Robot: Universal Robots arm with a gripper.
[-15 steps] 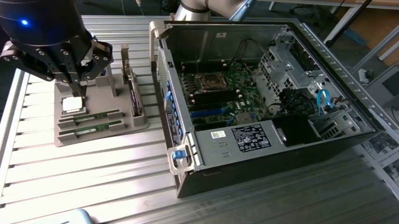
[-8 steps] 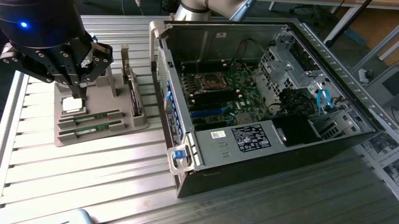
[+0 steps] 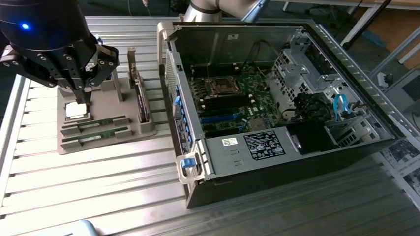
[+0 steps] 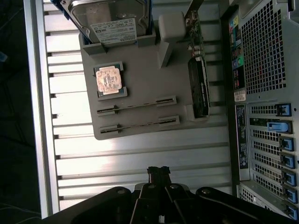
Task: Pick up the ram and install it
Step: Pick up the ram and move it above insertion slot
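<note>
The jaws are pressed together with nothing between them. The gripper (image 3: 81,97) (image 4: 159,173) hangs above the grey holder (image 3: 105,142) (image 4: 140,60), and in the exterior view its tips are closest to the square silver chip (image 3: 76,110) (image 4: 110,79). On the far side of that chip, a hard drive (image 4: 110,18) with a white label stands in the holder. A dark card (image 3: 141,101) (image 4: 198,88) stands on edge along the side of the holder nearest the computer case (image 3: 288,162) (image 4: 261,70).

The first ram stick (image 3: 102,122) (image 4: 138,105) and the second ram stick (image 3: 104,133) (image 4: 139,125) lie side by side in two slots of the holder, on the chip's other side from the drive. Nothing covers them and the gripper is clear of both. Each is a long, thin green strip with a row of small black chips (from the wrist camera they are edge-on and look like fine lines between grey end blocks).

The case lies on its side with the panel off, at the exterior view's right of the holder. Inside it are the green main board (image 3: 229,98), black cables and a blue cable (image 3: 339,105). Holder and case both rest on a slatted metal table (image 3: 98,187) (image 4: 140,158).
</note>
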